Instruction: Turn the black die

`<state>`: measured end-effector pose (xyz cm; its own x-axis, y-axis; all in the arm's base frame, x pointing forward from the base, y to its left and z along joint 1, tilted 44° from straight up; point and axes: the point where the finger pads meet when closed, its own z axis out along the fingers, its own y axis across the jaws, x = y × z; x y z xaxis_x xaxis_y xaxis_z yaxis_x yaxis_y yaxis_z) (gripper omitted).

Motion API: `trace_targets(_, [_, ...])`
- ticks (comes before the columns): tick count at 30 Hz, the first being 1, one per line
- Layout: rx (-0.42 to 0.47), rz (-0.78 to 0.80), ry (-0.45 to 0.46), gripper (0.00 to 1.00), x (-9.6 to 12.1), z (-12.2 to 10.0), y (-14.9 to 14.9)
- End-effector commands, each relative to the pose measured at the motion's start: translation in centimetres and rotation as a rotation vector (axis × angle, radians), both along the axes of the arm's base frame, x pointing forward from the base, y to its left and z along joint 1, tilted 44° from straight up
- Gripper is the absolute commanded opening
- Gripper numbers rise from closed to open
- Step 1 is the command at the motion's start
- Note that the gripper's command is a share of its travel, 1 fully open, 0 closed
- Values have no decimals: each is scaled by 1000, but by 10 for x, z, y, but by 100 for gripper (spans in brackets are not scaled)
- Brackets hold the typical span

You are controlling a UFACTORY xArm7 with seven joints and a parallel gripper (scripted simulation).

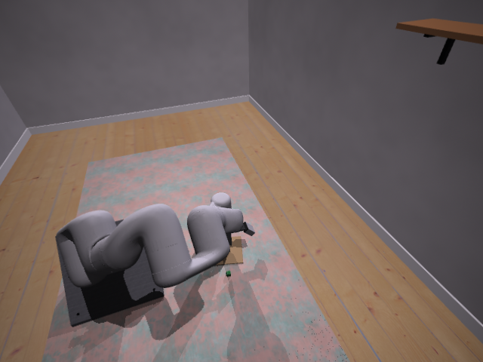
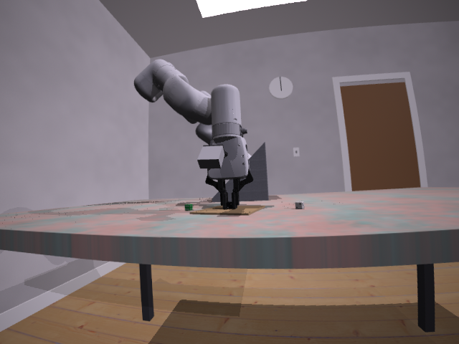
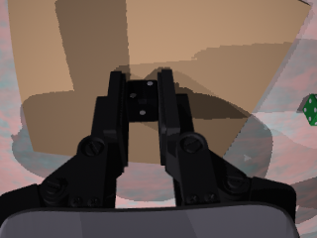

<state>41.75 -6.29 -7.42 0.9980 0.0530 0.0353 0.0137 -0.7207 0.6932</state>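
My gripper [image 3: 142, 90] is shut on the black die [image 3: 142, 101], which shows pale pips between the two black fingers. It stands low over the tan mat [image 3: 158, 59], and in the exterior view the fingers [image 2: 229, 204] reach down to the mat [image 2: 232, 210]. The white die [image 2: 299, 205] lies on the table to the right of the mat. Its top face is too small to read. In the top view the arm hides the gripper and most of the mat [image 1: 235, 253].
A green die [image 3: 311, 110] lies on the table just off the mat; it also shows in the top view [image 1: 228, 273] and in the exterior view [image 2: 188, 206]. The robot base plate [image 1: 109, 288] sits at the table's near left.
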Motion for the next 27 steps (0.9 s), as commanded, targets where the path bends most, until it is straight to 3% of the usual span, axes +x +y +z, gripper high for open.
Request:
trace_targets(1, [2, 3, -2, 11, 1, 1, 2])
trace_targets(7, [2, 3, -2, 15, 1, 1, 2])
trace_targets(17, [2, 3, -2, 31, 1, 1, 2])
trace_targets(27, [2, 3, -2, 31, 1, 1, 2])
